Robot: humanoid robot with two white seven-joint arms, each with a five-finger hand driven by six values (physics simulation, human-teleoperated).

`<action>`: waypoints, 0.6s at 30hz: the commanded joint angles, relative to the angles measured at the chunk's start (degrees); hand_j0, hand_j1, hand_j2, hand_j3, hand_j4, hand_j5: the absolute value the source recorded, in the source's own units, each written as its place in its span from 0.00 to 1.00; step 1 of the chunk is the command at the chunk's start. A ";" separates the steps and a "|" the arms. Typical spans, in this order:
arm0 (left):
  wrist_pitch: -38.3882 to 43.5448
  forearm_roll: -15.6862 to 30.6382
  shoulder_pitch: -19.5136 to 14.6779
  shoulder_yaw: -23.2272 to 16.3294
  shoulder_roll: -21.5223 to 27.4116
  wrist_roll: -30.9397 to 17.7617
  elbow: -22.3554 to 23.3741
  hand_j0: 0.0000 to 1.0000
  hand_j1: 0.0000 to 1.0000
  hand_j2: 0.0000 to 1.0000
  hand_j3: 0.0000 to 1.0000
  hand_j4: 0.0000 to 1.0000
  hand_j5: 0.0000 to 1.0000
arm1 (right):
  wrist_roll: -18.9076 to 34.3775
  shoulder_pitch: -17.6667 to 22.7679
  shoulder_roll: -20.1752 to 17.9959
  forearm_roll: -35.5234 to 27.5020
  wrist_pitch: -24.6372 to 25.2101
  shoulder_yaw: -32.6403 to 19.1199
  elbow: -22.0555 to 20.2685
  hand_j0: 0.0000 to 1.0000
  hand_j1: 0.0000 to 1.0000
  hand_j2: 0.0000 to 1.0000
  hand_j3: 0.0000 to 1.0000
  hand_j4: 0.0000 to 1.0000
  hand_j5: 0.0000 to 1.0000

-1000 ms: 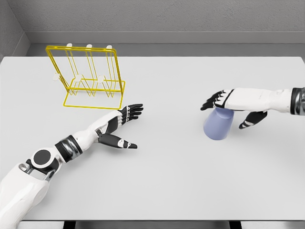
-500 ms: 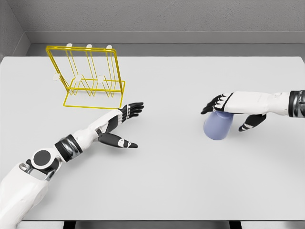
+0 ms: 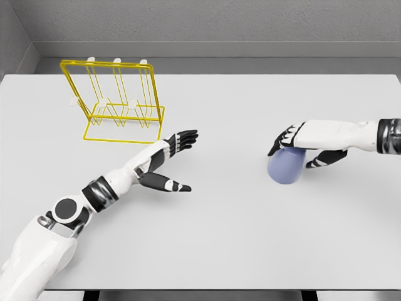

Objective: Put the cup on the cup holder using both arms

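The pale blue cylindrical cup [image 3: 286,168] stands on the right half of the white rectangular table [image 3: 225,251], well apart from the holder. The right hand [image 3: 299,143], white with black fingers, sits over the top of the cup, its arm entering from the right edge of the head view. Its fingers [image 3: 279,143] curl down over the cup's left upper rim, and the thumb [image 3: 319,160] lies against the cup's right side, so the cup is enclosed between them; whether the grip is firm cannot be told from this view. The left hand [image 3: 168,162] lies over the table left of centre, with its arm entering from the lower left corner. Its fingers [image 3: 185,138] are extended and slightly spread, pointing toward the upper right, while the thumb [image 3: 172,185] sticks out separately toward the right; the hand holds nothing. The yellow wire-frame cup holder [image 3: 116,103] stands upright at the far left of the table, just beyond the left hand and not touching it. Small white pegs [image 3: 116,61] show along its top rail. A grey wall [image 3: 250,25] runs behind the table's far edge.
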 commanded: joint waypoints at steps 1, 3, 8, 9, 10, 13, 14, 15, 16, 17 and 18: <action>-0.02 0.24 0.00 0.12 -0.24 -0.06 -0.08 1.00 1.00 1.00 1.00 1.00 1.00 | 0.11 0.00 0.03 0.66 -0.03 -0.04 0.12 0.72 0.72 0.72 0.72 0.72 0.72; -0.11 0.24 0.00 0.12 -0.24 -0.06 -0.25 1.00 1.00 1.00 1.00 1.00 1.00 | 0.20 0.00 0.29 0.75 -0.03 0.05 0.12 0.70 0.70 0.70 0.70 0.70 0.70; -0.20 0.24 0.00 0.12 -0.33 -0.06 -0.26 1.00 1.00 1.00 1.00 1.00 1.00 | 0.20 0.00 0.29 0.84 -0.03 0.05 0.12 0.65 0.65 0.65 0.65 0.65 0.65; -0.20 0.24 0.00 0.12 -0.24 -0.06 -0.17 1.00 1.00 1.00 1.00 1.00 1.00 | 0.20 0.00 0.21 0.84 -0.03 -0.04 0.12 0.65 0.65 0.65 0.65 0.65 0.65; -0.20 0.24 0.00 0.12 -0.24 -0.06 -0.17 1.00 1.00 1.00 1.00 1.00 1.00 | 0.20 0.00 0.21 0.84 -0.03 -0.04 0.04 0.64 0.64 0.64 0.64 0.64 0.64; -0.20 0.24 0.00 0.12 -0.33 -0.06 -0.08 1.00 1.00 1.00 1.00 1.00 1.00 | 0.20 -0.61 0.03 0.84 -0.03 -0.12 0.04 0.64 0.64 0.64 0.64 0.64 0.64; -0.20 0.16 0.00 0.38 -0.33 0.03 -0.08 1.00 1.00 1.00 1.00 1.00 1.00 | 0.11 -0.70 0.03 0.84 -0.03 -0.12 -0.05 0.64 0.64 0.64 0.64 0.64 0.64; -0.20 0.16 0.00 0.38 -0.33 0.03 -0.08 1.00 1.00 1.00 1.00 1.00 1.00 | 0.11 -0.70 -0.23 0.84 -0.03 -0.12 -0.14 0.64 0.64 0.64 0.64 0.64 0.64; -0.20 0.16 0.00 0.38 -0.33 -0.06 -0.08 1.00 1.00 1.00 1.00 1.00 1.00 | 0.11 -1.14 -0.23 0.75 -0.03 -0.21 -0.23 0.64 0.64 0.64 0.64 0.64 0.64; -0.20 0.16 0.00 0.38 -0.24 -0.06 0.01 1.00 1.00 1.00 1.00 1.00 1.00 | 0.11 -1.23 -0.32 0.75 -0.03 -0.21 -0.40 0.64 0.64 0.64 0.64 0.64 0.64; -0.20 0.16 0.00 0.38 -0.33 0.03 0.10 1.00 1.00 1.00 1.00 1.00 1.00 | 0.11 -1.49 -0.32 0.75 -0.03 -0.21 -0.49 0.64 0.64 0.64 0.64 0.64 0.64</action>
